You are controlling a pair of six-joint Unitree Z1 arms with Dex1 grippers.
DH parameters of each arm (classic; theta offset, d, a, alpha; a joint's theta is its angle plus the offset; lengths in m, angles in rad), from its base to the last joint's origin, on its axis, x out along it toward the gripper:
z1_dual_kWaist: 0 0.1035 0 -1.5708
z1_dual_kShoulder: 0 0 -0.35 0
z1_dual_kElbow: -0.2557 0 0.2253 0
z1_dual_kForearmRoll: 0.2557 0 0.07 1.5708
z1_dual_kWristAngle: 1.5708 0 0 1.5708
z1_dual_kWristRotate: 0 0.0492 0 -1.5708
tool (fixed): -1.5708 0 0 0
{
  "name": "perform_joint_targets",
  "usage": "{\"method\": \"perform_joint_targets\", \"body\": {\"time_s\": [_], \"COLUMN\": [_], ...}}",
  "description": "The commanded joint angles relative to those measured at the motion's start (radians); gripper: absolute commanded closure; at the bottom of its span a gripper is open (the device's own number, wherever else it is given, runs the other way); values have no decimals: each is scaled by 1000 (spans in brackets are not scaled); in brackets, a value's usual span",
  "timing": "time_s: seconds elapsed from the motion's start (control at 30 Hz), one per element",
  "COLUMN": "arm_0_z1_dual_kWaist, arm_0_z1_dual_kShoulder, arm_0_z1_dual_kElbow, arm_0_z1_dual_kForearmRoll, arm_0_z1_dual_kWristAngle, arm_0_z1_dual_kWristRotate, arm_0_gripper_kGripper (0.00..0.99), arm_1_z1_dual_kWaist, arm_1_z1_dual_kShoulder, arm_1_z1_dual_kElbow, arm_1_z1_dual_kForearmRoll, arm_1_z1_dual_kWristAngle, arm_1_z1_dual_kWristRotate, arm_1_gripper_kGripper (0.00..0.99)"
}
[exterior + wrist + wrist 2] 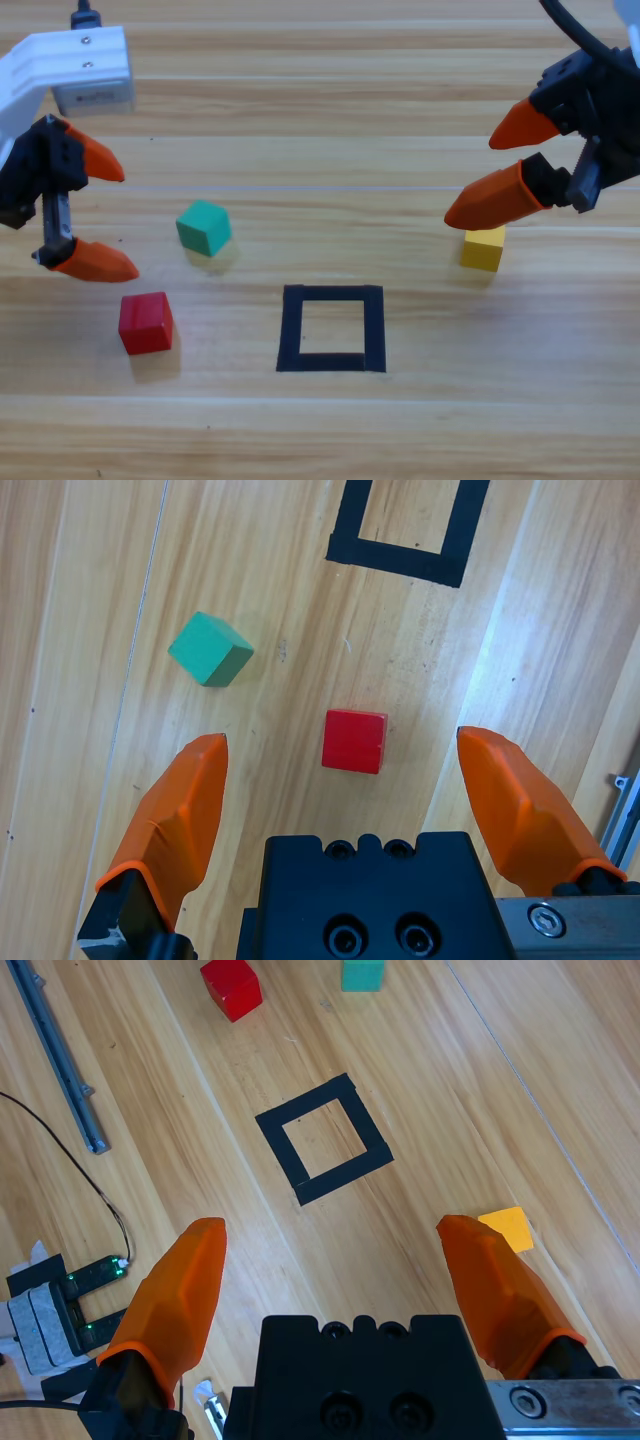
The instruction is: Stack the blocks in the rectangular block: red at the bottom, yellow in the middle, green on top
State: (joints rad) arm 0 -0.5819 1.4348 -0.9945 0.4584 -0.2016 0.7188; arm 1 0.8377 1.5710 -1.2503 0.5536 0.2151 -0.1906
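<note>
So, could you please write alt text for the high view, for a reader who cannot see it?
Three cubes lie apart on a wooden table around an empty black tape square: red and green to its left, yellow to its right. The open left gripper hovers near the green cube, and the open right gripper hovers just above the yellow one.

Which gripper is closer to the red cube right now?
Left. The left gripper, jaws open, hovers just up-left of the red cube. The right gripper, also open, sits across the table above the yellow cube.
</note>
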Motion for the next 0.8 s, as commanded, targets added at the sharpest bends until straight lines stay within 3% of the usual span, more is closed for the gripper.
{"method": "perform_joint_targets", "body": {"time_s": [0.03, 0.2, 0.33, 0.4, 0.57, 0.67, 0.8], "arm_0_z1_dual_kWaist": [-16, -16, -16, -16, -16, -16, -16], "arm_0_z1_dual_kShoulder": [-5, -4, -4, 0, 1, -2, 10], "arm_0_z1_dual_kElbow": [16, 17, 17, 19, 19, 14, -1], "arm_0_z1_dual_kForearmRoll": [-9, -7, -7, -7, -6, -3, -7], "arm_0_z1_dual_kWristAngle": [8, 22, 34, 41, 60, 77, 130], "arm_0_z1_dual_kWristRotate": [-19, -33, -50, -53, -61, -78, -173], "arm_0_gripper_kGripper": [11, 10, 10, 10, 10, 10, 13], "arm_1_z1_dual_kWaist": [29, 29, 9, -23, -91, -101, -124], "arm_1_z1_dual_kShoulder": [27, 24, 35, 63, 227, 353, 461], "arm_1_z1_dual_kElbow": [17, 25, 31, 15, -60, -92, -121], "arm_1_z1_dual_kForearmRoll": [23, 22, 23, 39, 121, 123, 117], "arm_1_z1_dual_kWristAngle": [3, -25, -154, -169, -188, -261, -275], "arm_1_z1_dual_kWristRotate": [-3, 3, 23, 13, -78, -115, -148], "arm_1_gripper_kGripper": [33, 33, 33, 33, 33, 34, 4]}}
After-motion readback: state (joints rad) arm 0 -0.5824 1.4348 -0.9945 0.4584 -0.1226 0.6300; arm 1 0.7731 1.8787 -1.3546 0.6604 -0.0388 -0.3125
